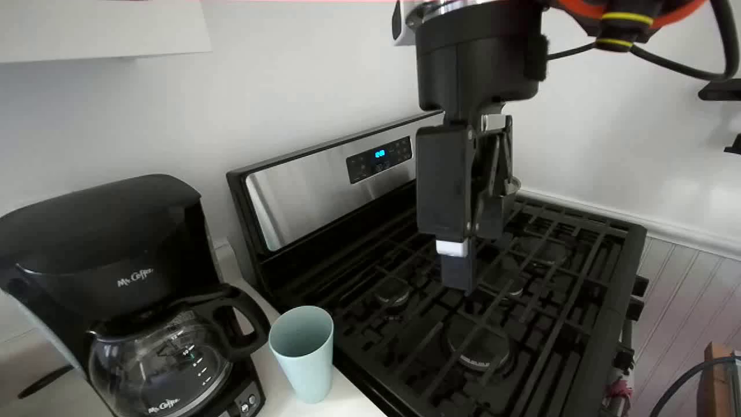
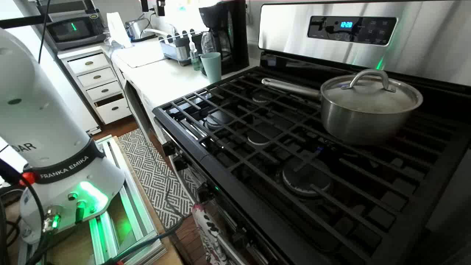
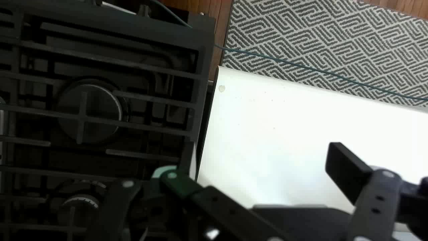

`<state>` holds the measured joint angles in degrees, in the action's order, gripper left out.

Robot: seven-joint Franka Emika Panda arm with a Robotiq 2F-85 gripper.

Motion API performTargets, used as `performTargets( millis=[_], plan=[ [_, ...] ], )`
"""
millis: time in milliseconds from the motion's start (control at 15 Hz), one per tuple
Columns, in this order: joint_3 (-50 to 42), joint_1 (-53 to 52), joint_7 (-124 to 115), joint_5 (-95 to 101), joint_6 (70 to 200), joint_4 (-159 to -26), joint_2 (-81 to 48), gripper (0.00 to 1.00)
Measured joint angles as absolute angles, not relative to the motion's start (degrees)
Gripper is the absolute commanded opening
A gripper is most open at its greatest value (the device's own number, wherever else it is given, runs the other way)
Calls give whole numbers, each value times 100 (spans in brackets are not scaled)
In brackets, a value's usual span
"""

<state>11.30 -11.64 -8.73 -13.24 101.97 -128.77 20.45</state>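
My gripper (image 3: 265, 164) is open, with its two black fingers apart and nothing between them. In the wrist view it hangs above the white counter (image 3: 287, 110), beside the edge of the black gas stove (image 3: 199, 100). In an exterior view the gripper (image 1: 457, 269) points down in front of the stove. In an exterior view only its fingertips (image 2: 152, 6) show at the top edge. A pale blue-green cup (image 1: 304, 353) stands upright on the counter by the stove; it also shows here (image 2: 211, 68). A lidded steel pot (image 2: 368, 114) sits on the stove's back grate.
A black coffee maker (image 1: 110, 231) with a glass carafe (image 1: 162, 365) stands beside the cup. A dish rack (image 2: 180, 48), soap bottle (image 2: 194, 55), toaster (image 2: 138, 28) and microwave (image 2: 75, 31) are farther along. The stove's control panel (image 1: 379, 159) rises behind the grates. A patterned rug (image 3: 321, 43) lies below.
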Motion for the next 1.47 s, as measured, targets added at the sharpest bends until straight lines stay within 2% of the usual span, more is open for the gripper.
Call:
performTargets(
  millis=[1133,1467],
  plan=[
    [1132,-1165,-835,-1324,10185,-12878,2044,100],
    [1139,-1247,-301,-1324,9599,-12885,2060,100]
  ],
)
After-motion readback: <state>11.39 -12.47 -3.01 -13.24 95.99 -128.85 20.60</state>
